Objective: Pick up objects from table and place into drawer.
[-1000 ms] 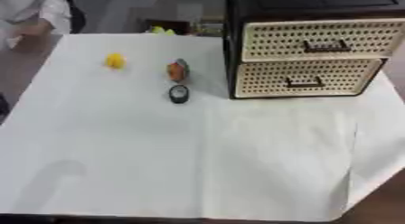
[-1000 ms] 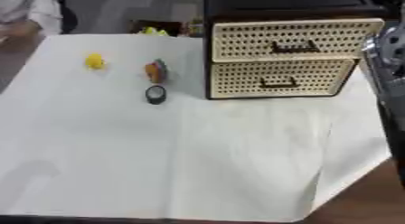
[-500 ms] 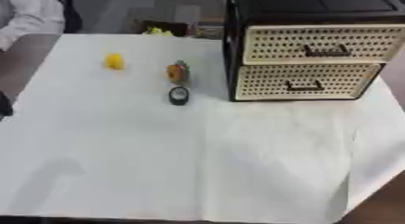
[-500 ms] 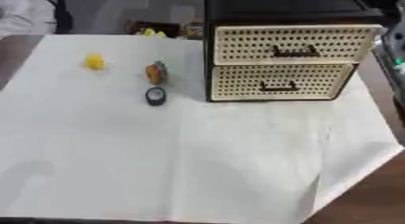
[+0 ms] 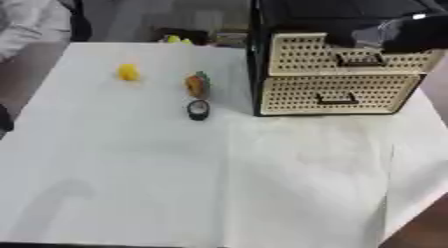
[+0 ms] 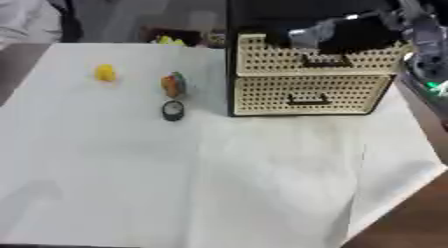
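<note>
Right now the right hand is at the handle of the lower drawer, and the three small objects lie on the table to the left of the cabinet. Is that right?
Not quite. The right hand is at the handle of the upper drawer, not the lower drawer; the right eye view shows it. The three small objects, yellow, orange and black, do lie on the table left of the cabinet.
</note>
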